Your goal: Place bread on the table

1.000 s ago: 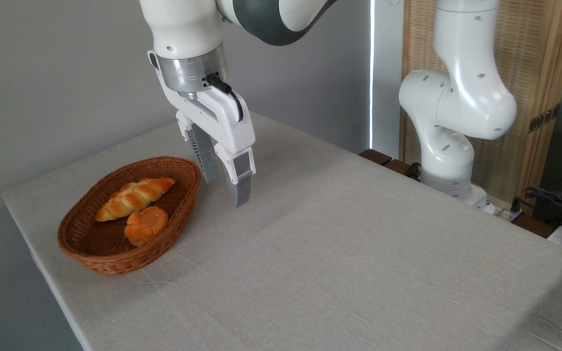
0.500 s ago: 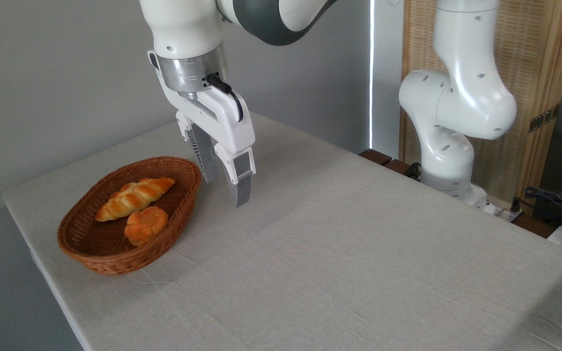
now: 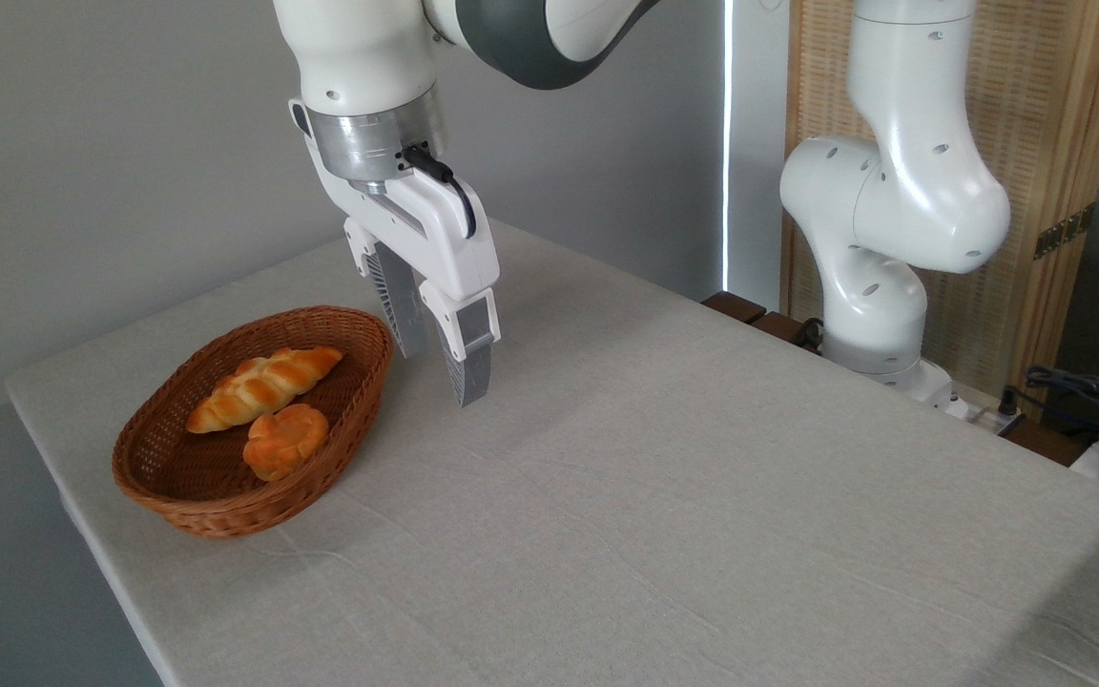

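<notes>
The bread (image 3: 284, 441), a small round orange-golden bun with a flower-shaped top, lies in the near part of a brown wicker basket (image 3: 168, 496) on the left of the table (image 3: 664, 515). My gripper (image 3: 437, 370) hangs above the cloth just right of the basket's far rim, pointing down. Its two grey fingers stand apart with nothing between them, so it is open. It is above and to the right of the bread, not touching it.
A long braided golden loaf (image 3: 261, 386) lies in the basket behind the bun. The arm's white base (image 3: 879, 286) stands off the table's far right edge, with cables (image 3: 1084, 391) beside it. A grey wall runs behind on the left.
</notes>
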